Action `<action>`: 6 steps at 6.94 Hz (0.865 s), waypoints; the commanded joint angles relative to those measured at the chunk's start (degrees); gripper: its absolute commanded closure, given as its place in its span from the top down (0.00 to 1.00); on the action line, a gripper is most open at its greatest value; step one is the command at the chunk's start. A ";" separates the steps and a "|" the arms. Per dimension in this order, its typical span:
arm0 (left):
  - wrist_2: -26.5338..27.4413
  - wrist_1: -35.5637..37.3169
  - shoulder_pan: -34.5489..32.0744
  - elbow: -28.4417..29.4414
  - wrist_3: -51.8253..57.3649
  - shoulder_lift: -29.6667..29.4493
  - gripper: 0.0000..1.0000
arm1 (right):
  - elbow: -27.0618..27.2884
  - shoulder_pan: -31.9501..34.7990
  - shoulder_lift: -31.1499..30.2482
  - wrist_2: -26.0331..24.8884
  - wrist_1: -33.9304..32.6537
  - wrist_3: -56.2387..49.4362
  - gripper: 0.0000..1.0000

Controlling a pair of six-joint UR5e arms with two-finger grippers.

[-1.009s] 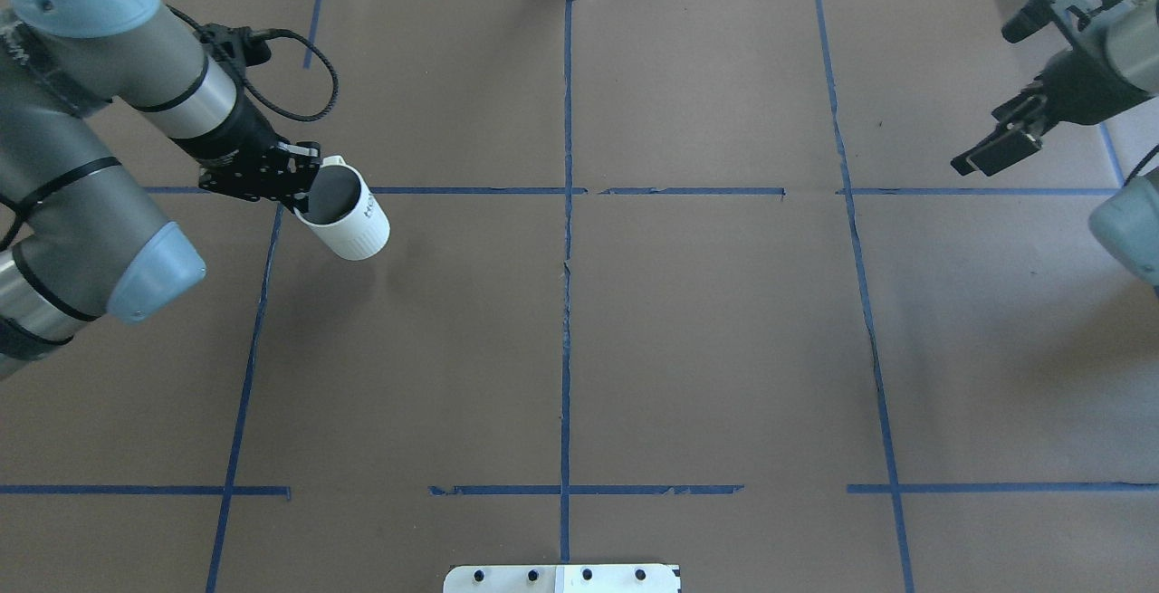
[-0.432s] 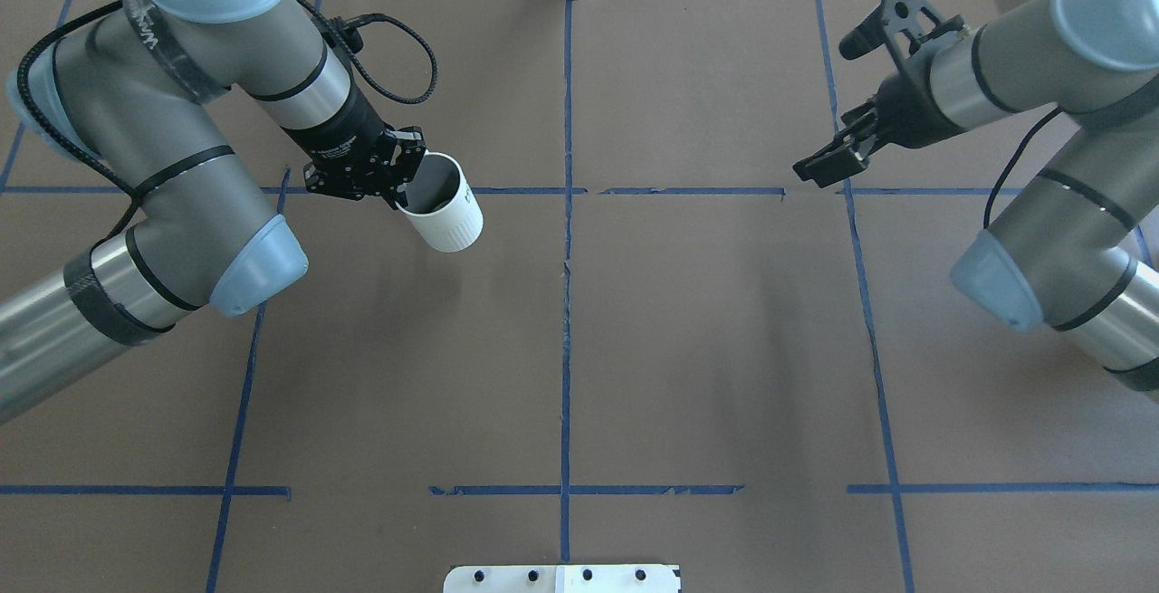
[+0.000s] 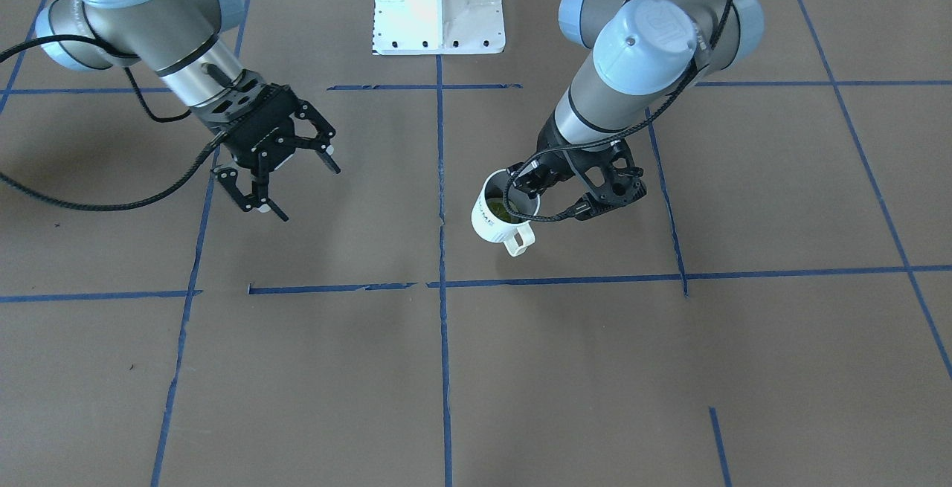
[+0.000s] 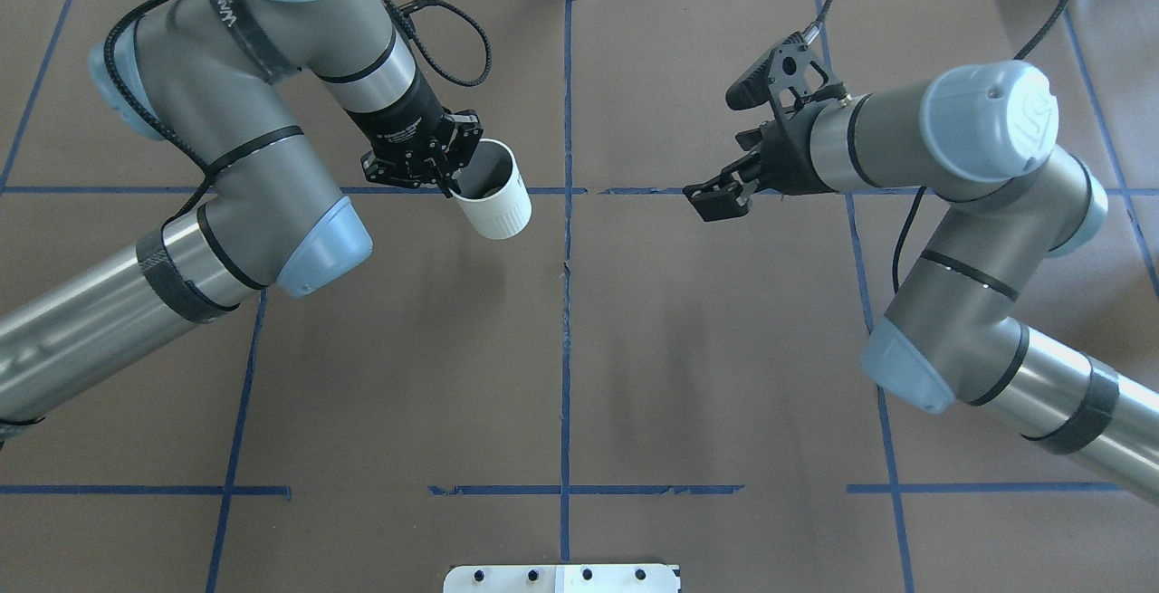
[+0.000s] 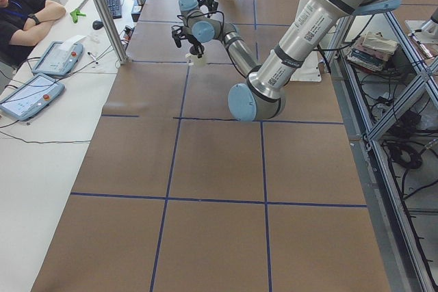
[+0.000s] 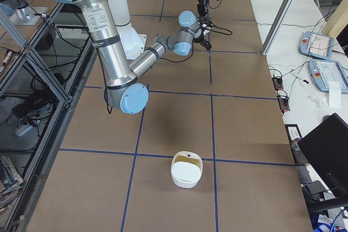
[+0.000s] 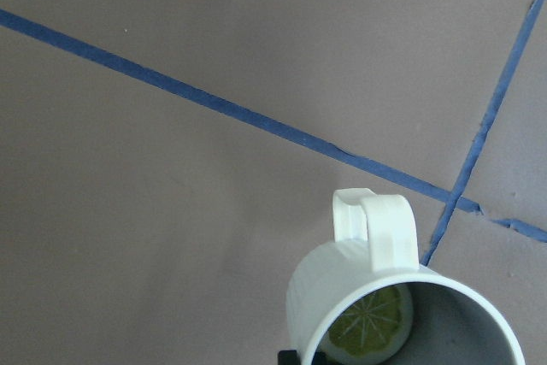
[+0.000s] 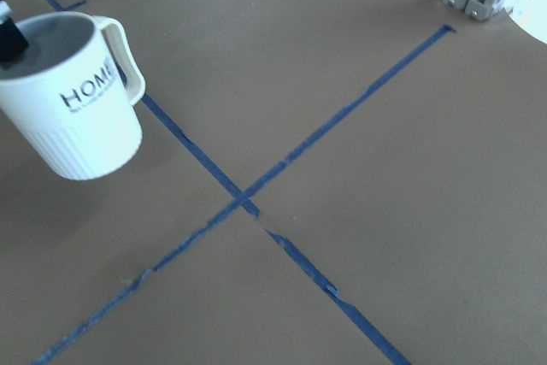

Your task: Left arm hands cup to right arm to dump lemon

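Both arms have swung inward since a second ago. The left arm (image 4: pixel 253 122) has carried the cup (image 4: pixel 493 204) from about a third of the way across the overhead frame to just left of the centre blue tape line (image 4: pixel 567 95). The right arm (image 4: pixel 905 136) has come in from the far right edge.

You see the left gripper (image 4: pixel 445 172) clamped on the cup's rim, holding it roughly upright with its mouth up, apparently clear of the table (image 4: pixel 706 349). A yellow-green lemon (image 7: pixel 372 324) slice lies at the bottom of the cup.

The right gripper (image 3: pixel 297 186) stands with its fingers spread wide and empty. It points toward the cup but is still apart from it, on the other side of the tape line.

From the right wrist view the cup sits upper left, with the "HOME" side and the handle turned toward that claw. The left fingers hold the far rim, so the near wall looks free for your handover grasp.

A white bowl (image 6: pixel 186 169) sits well apart, low in the exterior right view; what it holds you cannot tell.
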 commanded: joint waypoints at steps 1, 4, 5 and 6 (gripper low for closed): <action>-0.03 -0.33 0.13 2.53 -3.29 -3.40 0.00 | -0.04 -6.22 4.12 -8.70 1.59 0.98 1.00; -0.55 -0.68 0.83 2.01 -9.19 -4.46 0.00 | -0.04 -12.12 4.57 -20.75 1.59 0.98 1.00; -0.64 -0.59 1.09 1.92 -9.37 -4.99 0.00 | -0.04 -12.74 4.57 -21.90 1.59 0.89 1.00; -0.73 -0.59 1.18 1.66 -9.46 -5.17 0.00 | -0.04 -13.01 4.57 -22.17 1.68 0.89 1.00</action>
